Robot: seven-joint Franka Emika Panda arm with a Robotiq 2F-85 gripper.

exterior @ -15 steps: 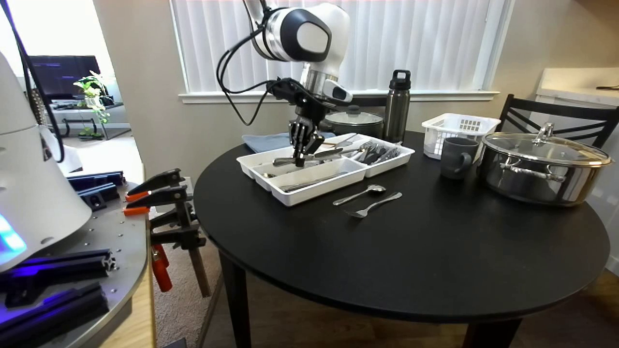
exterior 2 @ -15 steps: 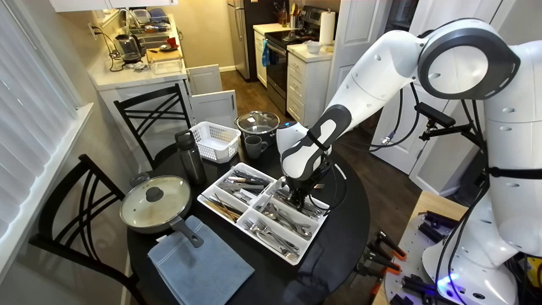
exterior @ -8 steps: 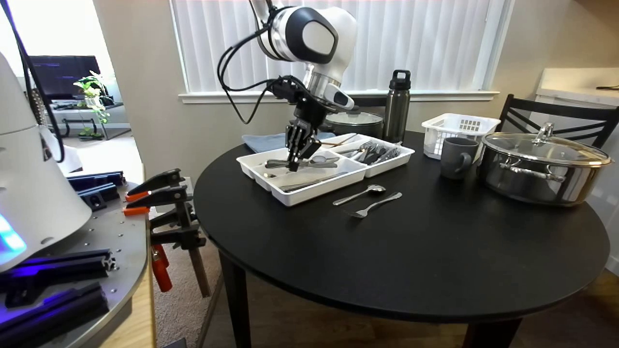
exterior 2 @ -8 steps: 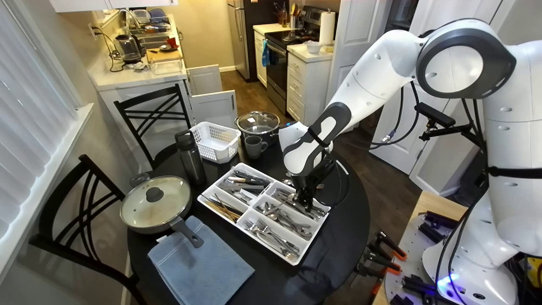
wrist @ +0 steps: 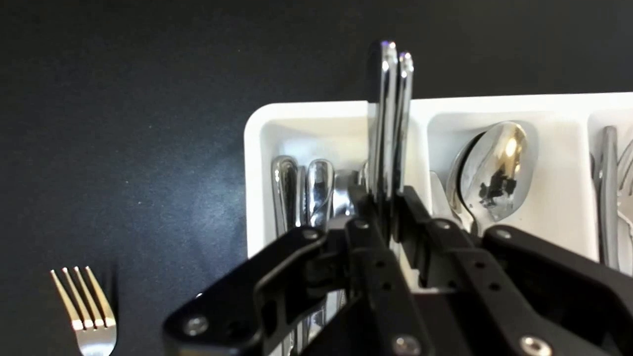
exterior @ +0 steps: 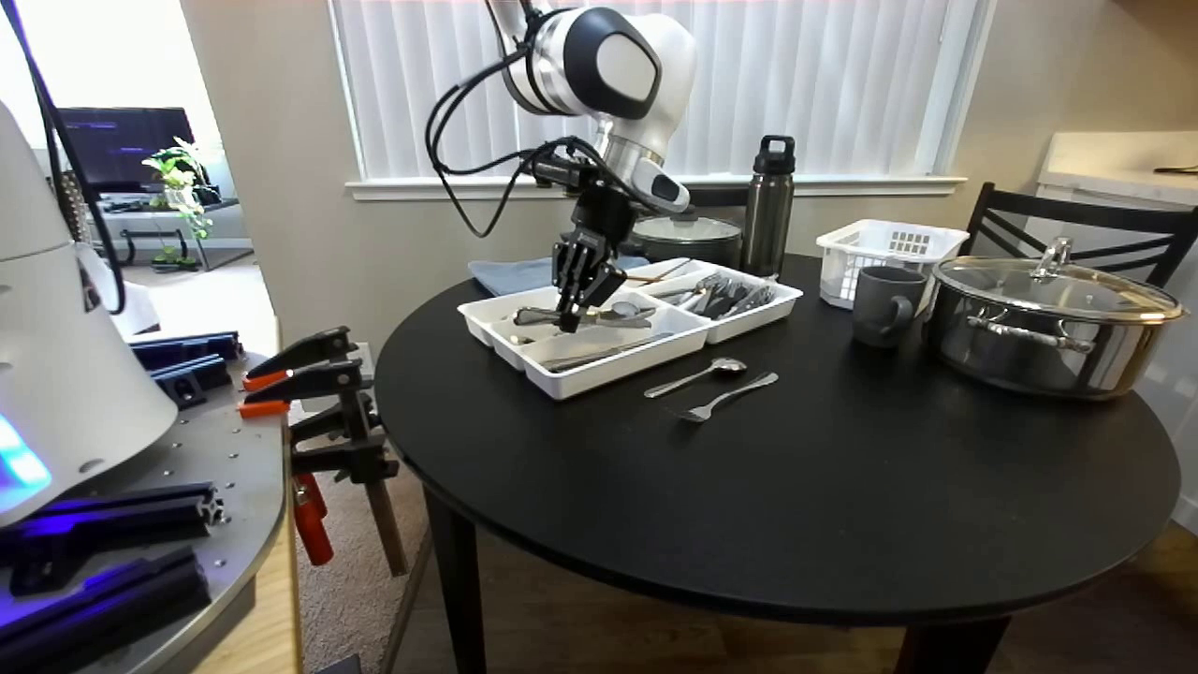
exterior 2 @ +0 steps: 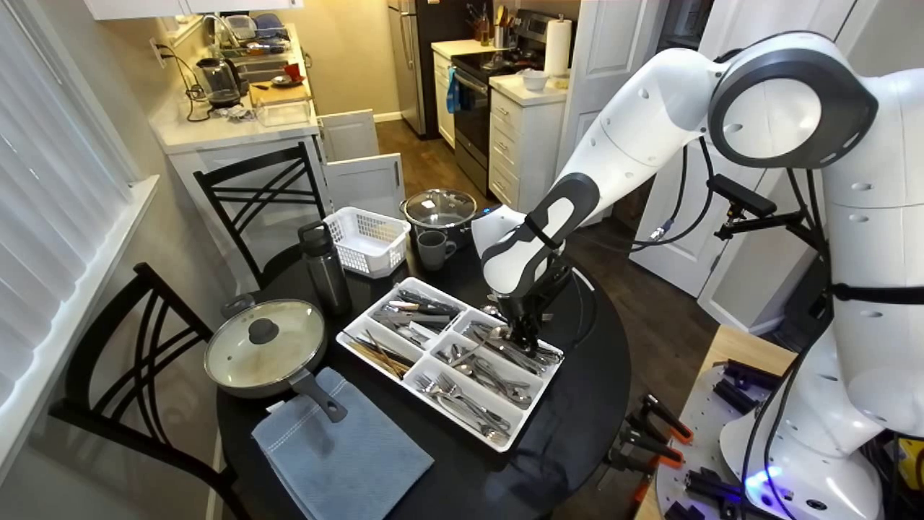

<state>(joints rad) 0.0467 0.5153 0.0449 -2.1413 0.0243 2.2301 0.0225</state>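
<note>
My gripper (wrist: 385, 196) is shut on two shiny metal utensils (wrist: 395, 118) lying side by side between its fingertips. Their handle ends reach past the tray rim in the wrist view; their other ends are hidden, so I cannot tell their kind. Over the white cutlery tray (exterior: 632, 356) the gripper hangs low, near a divider. Beside it in the wrist view, one compartment holds several metal handles (wrist: 284, 183) and another holds spoons (wrist: 497, 173). A spoon (exterior 2: 499, 333) shows just beside the fingers in an exterior view. On the table lie a fork (exterior: 716, 403) and a spoon (exterior: 727, 365).
Around the tray on the black table (exterior: 842, 505) stand a pan (exterior 2: 267, 347) with its handle over a blue cloth (exterior 2: 346, 448), a bottle (exterior 2: 325, 271), a white basket (exterior 2: 368, 242), a grey mug (exterior 2: 433, 249) and a lidded pot (exterior: 1053, 328).
Over the last second my gripper has kept about the same height and shifted slightly right in an exterior view, carrying the utensils. In the last half second it has barely moved, and it has stayed shut.
</note>
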